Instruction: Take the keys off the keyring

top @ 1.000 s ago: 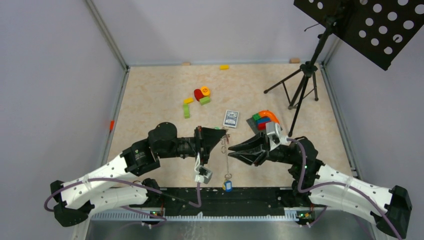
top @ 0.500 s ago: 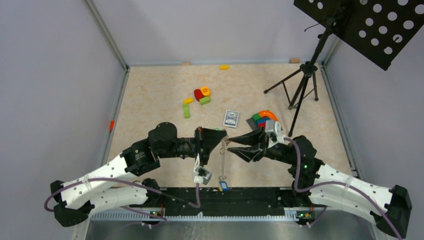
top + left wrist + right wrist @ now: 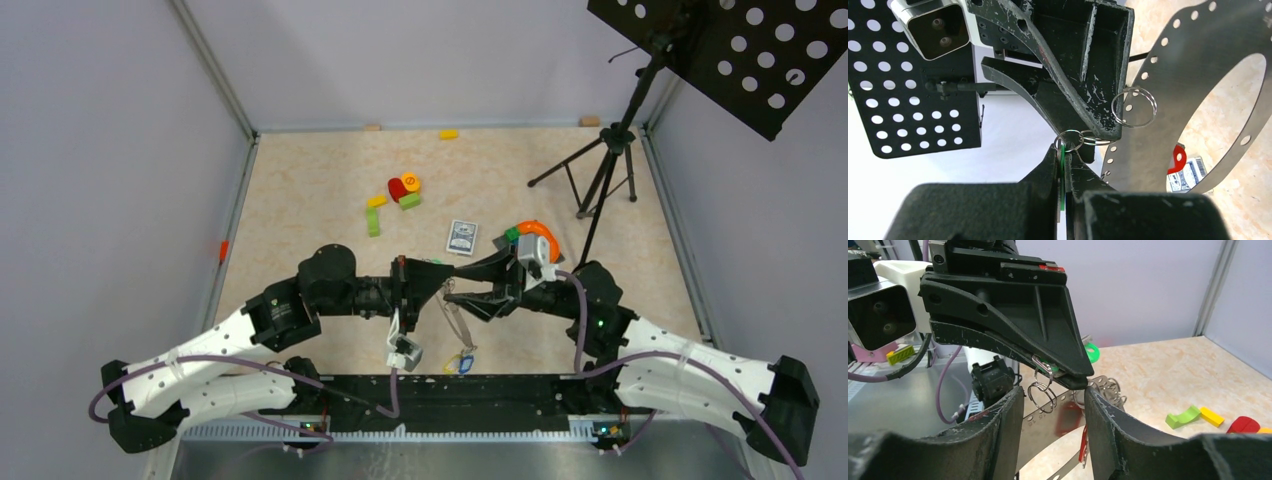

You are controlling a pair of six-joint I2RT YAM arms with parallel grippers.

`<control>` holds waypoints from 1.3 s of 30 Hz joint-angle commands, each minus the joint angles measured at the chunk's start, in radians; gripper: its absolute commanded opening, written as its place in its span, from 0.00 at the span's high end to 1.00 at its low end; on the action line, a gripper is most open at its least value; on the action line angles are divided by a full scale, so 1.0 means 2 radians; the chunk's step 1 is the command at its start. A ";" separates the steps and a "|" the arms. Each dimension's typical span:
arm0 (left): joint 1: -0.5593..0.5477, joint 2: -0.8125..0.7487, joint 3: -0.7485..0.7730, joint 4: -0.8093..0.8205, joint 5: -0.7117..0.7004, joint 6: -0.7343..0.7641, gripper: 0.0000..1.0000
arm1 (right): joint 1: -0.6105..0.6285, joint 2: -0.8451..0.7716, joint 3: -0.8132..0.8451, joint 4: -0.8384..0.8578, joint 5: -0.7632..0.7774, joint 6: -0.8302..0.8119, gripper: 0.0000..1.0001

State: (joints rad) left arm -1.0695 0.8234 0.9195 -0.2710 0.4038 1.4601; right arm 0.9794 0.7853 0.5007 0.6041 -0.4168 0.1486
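Hard to read from above: the keyring [image 3: 1183,85], there only a thin grey line slanting down from the meeting point of the two arms. Clearer from the left wrist: a broad perforated metal band curving behind the fingers, cut off by the frame on the right. At its low end the keys [image 3: 461,364], shown only as a blue and a yellow tag near the front edge of the counter [image 3: 300,200]; resting or hanging free, impossible to tell. Metal blades too small to make out. Raised above the counter at the top end, a green tag [image 3: 1062,172] clamped edge-on in the clenched left end effector [image 3: 1064,150]. Linked just past that tip, small split rings [image 3: 1134,106], partly hidden by black fingers. Facing it tip to tip, the right end effector [image 3: 1053,392], released, jaws apart and grasping nothing, rings in the gap; touching them or not, unclear. Behind the band, a red tag [image 3: 1068,417], blurred. Farther back, a card box [image 3: 462,237], loose blocks [image 3: 403,190] and a tripod stand [image 3: 614,140].
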 commanded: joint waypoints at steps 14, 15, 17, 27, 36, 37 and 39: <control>0.000 -0.008 0.017 0.017 0.003 -0.007 1.00 | 0.001 -0.008 0.017 0.013 -0.029 0.004 0.91; 0.001 -0.008 0.017 0.017 0.003 -0.007 1.00 | 0.001 -0.009 0.017 0.012 -0.029 0.005 0.95; 0.001 -0.009 0.017 0.017 0.003 -0.007 1.00 | 0.001 -0.012 0.016 0.011 -0.027 0.007 1.00; 0.001 -0.014 0.016 0.014 -0.002 -0.007 1.00 | 0.001 -0.023 0.010 0.022 -0.018 0.017 1.00; 0.001 -0.025 -0.003 0.029 -0.010 -0.017 1.00 | 0.001 -0.036 -0.026 0.124 0.035 0.080 1.00; 0.001 -0.025 -0.006 0.029 -0.010 -0.019 1.00 | 0.001 -0.035 -0.029 0.134 0.037 0.083 1.00; 0.001 -0.027 -0.010 0.034 -0.010 -0.023 1.00 | 0.001 -0.033 -0.033 0.152 0.039 0.088 1.00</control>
State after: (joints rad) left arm -1.0683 0.7937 0.9180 -0.2768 0.3874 1.4437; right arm 0.9794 0.7322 0.4431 0.7319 -0.3798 0.2726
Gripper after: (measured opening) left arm 0.022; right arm 0.007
